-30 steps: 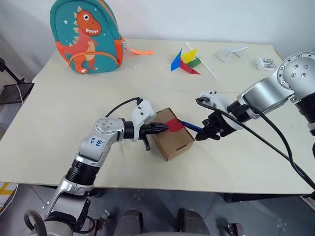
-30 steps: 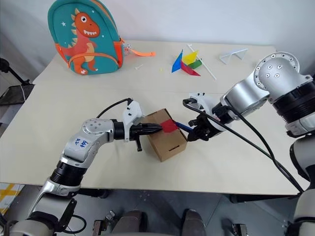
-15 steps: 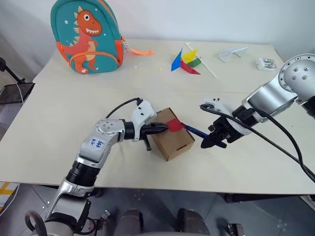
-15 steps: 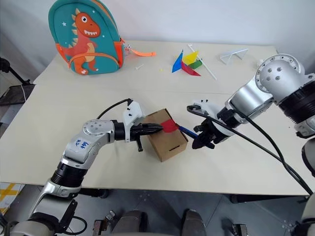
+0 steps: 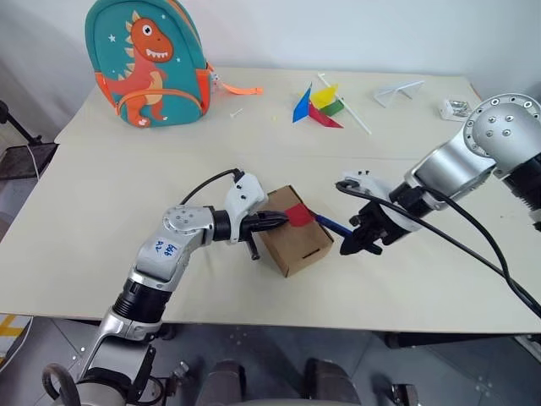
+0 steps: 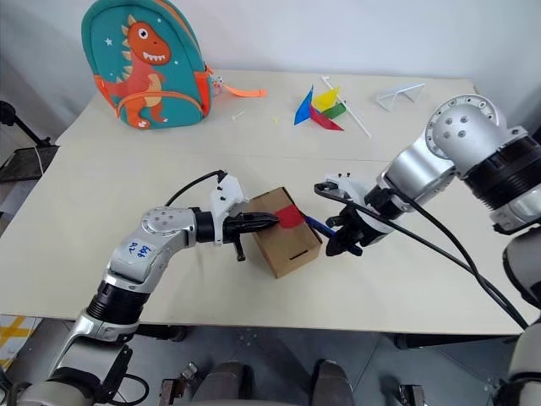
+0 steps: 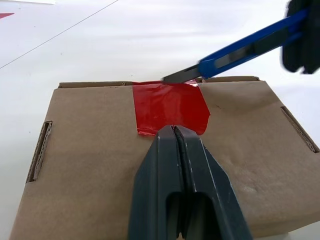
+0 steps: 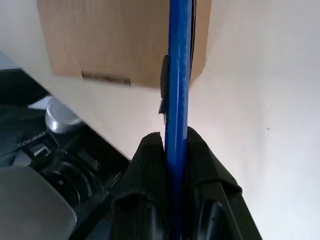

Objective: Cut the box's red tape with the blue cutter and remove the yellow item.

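Right end effector [image 5: 348, 247] is clamping the blue cutter [image 7: 248, 46], blade touching the red tape [image 7: 170, 107] at the box's [image 5: 293, 236] 2 o'clock edge; left end effector [image 7: 175, 132], fully closed, is pressing on the tape.

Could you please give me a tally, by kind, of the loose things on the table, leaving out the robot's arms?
Backpack: 1
Pinwheel: 1
Box: 1
Red tape: 1
Blue cutter: 1
White folded piece: 1
Small white object at the far right edge: 1
Total: 7
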### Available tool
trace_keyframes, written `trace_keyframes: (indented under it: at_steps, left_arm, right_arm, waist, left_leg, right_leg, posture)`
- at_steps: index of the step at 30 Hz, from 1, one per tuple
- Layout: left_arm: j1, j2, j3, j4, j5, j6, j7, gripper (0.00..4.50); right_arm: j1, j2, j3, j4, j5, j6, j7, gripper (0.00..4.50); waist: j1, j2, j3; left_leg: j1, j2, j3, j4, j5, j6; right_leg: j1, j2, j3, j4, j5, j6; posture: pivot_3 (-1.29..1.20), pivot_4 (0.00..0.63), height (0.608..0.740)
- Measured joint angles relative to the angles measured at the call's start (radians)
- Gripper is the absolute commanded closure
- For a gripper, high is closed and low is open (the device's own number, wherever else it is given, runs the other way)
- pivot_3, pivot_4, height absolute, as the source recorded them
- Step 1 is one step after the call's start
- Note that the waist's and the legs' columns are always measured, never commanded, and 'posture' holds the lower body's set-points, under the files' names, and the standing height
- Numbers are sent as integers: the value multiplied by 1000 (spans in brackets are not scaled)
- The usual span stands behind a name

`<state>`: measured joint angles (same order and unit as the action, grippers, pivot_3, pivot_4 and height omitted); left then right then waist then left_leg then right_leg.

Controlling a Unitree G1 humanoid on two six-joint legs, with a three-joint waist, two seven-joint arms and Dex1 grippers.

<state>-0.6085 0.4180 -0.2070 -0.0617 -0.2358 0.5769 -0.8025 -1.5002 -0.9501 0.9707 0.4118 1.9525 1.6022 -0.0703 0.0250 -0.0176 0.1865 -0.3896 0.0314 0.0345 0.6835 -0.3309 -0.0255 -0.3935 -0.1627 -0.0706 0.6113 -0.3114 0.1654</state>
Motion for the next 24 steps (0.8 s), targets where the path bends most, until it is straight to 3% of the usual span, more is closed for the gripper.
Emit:
trace_keyframes:
  at_steps: [10, 24]
  left_arm:
    - [2, 4, 0, -5, 0, 1, 1, 4500]
    - [4, 4, -1, -6, -1, 1, 2, 4500]
  right_arm:
    - [19, 3, -30, -10, -1, 5, -10, 4396]
    - [-53, -100, 139, -95, -1, -9, 148, 4396]
  waist:
    - [-1, 0, 0]
    - [0, 0, 0]
  left_leg:
    - [0, 0, 0, 0, 0, 0]
    - [0, 0, 0, -1, 0, 0]
  right_leg:
    - [0, 0, 0, 0, 0, 0]
    - [0, 0, 0, -1, 0, 0]
  posture:
    - [0, 150, 740]
    - [0, 150, 740]
